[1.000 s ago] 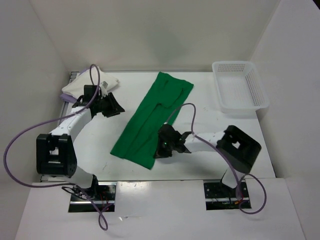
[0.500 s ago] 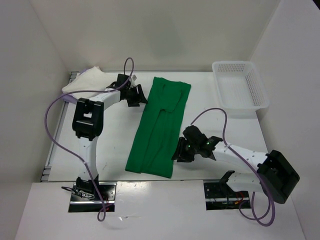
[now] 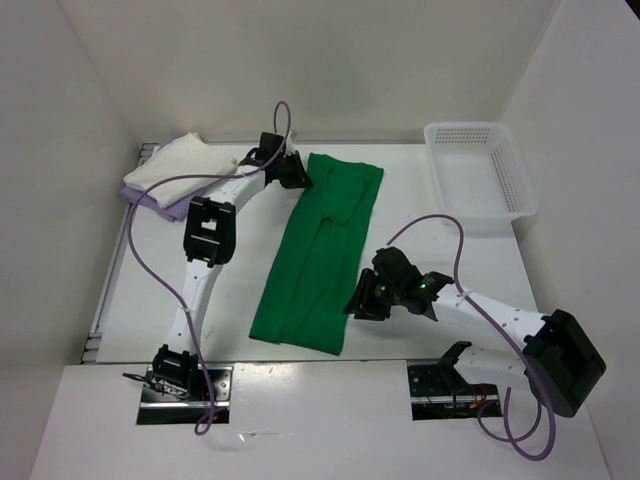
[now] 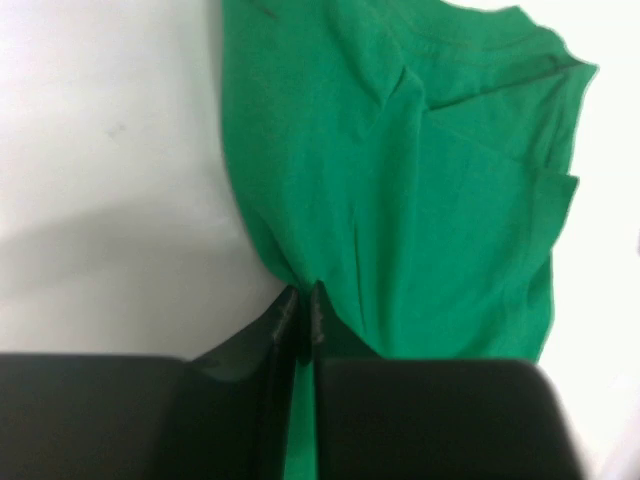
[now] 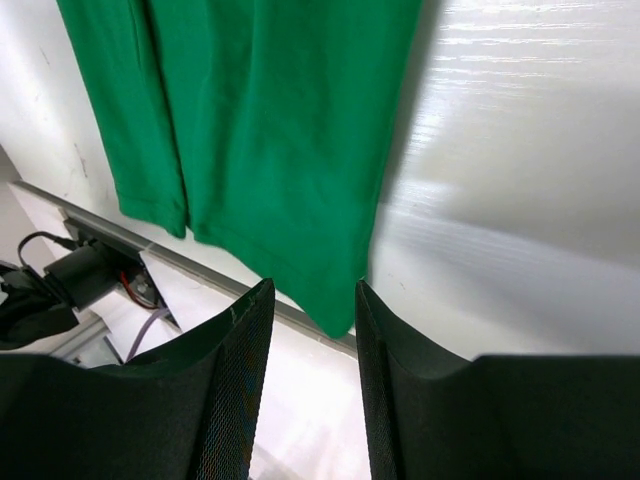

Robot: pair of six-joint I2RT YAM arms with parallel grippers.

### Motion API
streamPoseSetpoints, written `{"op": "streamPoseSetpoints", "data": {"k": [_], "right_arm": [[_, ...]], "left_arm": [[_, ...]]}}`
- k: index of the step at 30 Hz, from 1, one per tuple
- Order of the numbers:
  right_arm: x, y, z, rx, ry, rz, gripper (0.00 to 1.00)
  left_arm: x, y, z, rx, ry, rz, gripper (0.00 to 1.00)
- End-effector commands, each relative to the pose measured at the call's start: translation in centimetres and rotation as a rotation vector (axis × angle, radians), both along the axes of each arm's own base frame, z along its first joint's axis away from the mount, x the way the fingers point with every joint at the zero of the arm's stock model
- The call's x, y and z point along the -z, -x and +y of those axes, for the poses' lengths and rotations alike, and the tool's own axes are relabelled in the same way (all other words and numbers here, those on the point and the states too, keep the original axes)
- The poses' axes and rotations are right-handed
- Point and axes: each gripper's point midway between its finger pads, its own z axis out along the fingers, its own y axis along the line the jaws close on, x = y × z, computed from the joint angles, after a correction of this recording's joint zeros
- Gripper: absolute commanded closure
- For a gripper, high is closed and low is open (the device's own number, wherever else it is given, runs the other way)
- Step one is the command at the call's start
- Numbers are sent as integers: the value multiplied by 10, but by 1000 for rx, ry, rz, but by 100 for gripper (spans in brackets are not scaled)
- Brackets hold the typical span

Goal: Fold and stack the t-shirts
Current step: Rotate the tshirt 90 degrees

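Left claw (image 4: 300, 298) advanced, pinching soft green shirt (image 4: 420, 180).

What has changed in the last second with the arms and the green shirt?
The left gripper swung right from the folded stack to the green t-shirt's far-left edge and looks shut on it. The shirt turned from diagonal to nearly straight, its near end shifting right. The right gripper moved right with it and is open. The white t-shirt, the lavender t-shirt under it and the basket stayed put.
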Motion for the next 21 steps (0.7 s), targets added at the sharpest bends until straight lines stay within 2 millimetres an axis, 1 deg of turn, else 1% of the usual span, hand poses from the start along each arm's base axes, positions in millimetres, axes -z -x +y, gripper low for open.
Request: {"op": "streamPoseSetpoints", "data": {"k": [1,2,3,4,5,6,7,8,9,10,11,12,13,14,15,16,17,18,19,20,21], "right_arm": [[-19,-10,3,30,-42,-30,56],[-19,-10,3,31,-42,-30,56],[-19,-13,1,43,-42,-31,56],[-16,-11,-1,43,-36,-24,56],[-17,-12,-2,49,-43,-19,56],[-17,-14,-4,51,-46,-19,56],[-17,-17,-7,57,-43,-25,56],[-17,-21,-11,59,-43,-31,56],[-14,-25,-13,62,-36,-34,56],[-12,-25,-14,54,-34,-27,56],[-12,-28,-13,38,-25,-35,56],[-9,-27,-13,31,-15,-30,56],[-10,-29,-12,30,-15,-30,56],[-7,-31,-11,20,-2,-25,56],[-9,-34,-7,2,-11,-35,56],[-6,-34,-7,2,-4,-25,56],[-6,-37,-4,-24,-3,-35,56],[-8,-40,-2,-24,-4,-38,56],[-5,-39,-3,-35,6,-36,56],[-3,-41,-3,-42,17,-28,56],[-4,-43,-1,-53,20,-37,56]], "left_arm": [[23,0,-8,-1,9,61,89],[20,-2,-9,-10,20,56,93],[11,-9,-11,-17,37,27,96],[7,-11,-12,-25,48,26,100],[-3,-17,-13,-50,68,10,100],[-5,-26,3,-86,80,6,100],[-10,-33,12,-117,84,-1,100],[-24,-41,23,-158,79,-26,100],[-27,-44,34,-184,70,-31,100],[-29,-49,52,-220,62,-35,100],[-38,-52,63,-243,57,-46,100],[-38,-54,76,-277,40,-47,100],[-25,-50,92,-317,31,-8,100],[-37,-53,99,-348,48,-26,100],[-35,-50,105,-365,55,-15,100],[-28,-41,114,-387,58,15,100],[-28,-40,113,-394,68,14,96],[-27,-37,112,-384,76,17,87],[-37,-34,110,-376,86,4,76],[-26,-25,111,-377,79,27,52],[-26,-19,112,-377,78,32,40]]}}
